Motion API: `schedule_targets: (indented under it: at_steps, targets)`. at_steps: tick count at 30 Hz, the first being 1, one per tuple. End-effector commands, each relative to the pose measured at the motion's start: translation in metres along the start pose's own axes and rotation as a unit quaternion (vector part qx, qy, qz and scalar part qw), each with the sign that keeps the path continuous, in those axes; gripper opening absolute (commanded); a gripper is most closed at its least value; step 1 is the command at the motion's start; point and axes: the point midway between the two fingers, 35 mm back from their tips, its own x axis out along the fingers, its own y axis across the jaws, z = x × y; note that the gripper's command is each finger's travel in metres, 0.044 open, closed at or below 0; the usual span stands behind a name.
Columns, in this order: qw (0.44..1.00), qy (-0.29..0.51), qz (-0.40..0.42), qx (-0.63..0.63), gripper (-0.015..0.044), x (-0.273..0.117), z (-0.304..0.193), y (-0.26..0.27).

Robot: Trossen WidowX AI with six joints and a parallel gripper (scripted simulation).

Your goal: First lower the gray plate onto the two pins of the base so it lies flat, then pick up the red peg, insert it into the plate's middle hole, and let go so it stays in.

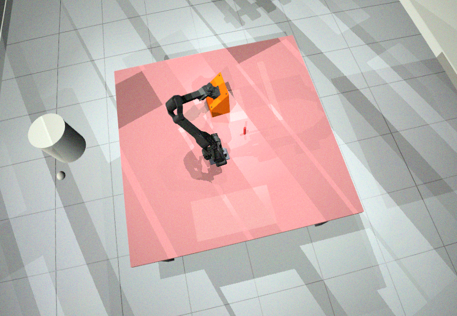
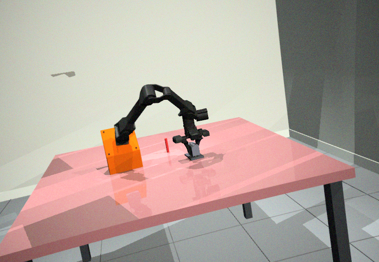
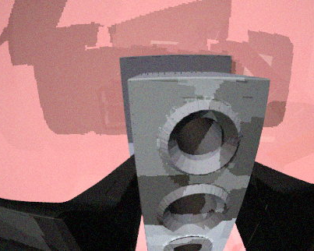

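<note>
Claw: pinching the gray plate, one dark finger on each side of it in the wrist view.
Gray plate: right of centre in the exterior view, low over the base; whether it is fully seated cannot be told.
Plate holes: three in a row down the middle of the wrist frame, the lowest cut by the bottom edge; the middle hole has no red peg in it.
Base: flat on the bench, beneath the plate, its far edge showing past the plate in the wrist view; the pins are hidden from sight.
Red peg: upright on the bench, apart from the claw, between the orange block and the base in the exterior view.
Orange block: carries the arm, left of centre in the exterior view.
</note>
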Motion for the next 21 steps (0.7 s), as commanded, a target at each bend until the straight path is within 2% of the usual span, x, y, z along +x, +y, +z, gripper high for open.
schedule_targets:
  at_steps: [1, 16, 17, 21]
  targets:
    - [1.0, 0.0, 0.0, 0.001, 0.0026, -0.0008, 0.0001, 0.0002]
    - [1.0, 0.0, 0.0, 0.001, 0.042, -0.0008, 0.0001, 0.0002]
    - [1.0, 0.0, 0.0, 0.001, 0.044, -0.0008, 0.0001, 0.0002]
    - [1.0, 0.0, 0.0, 0.001, 0.044, -0.0008, 0.0001, 0.0002]
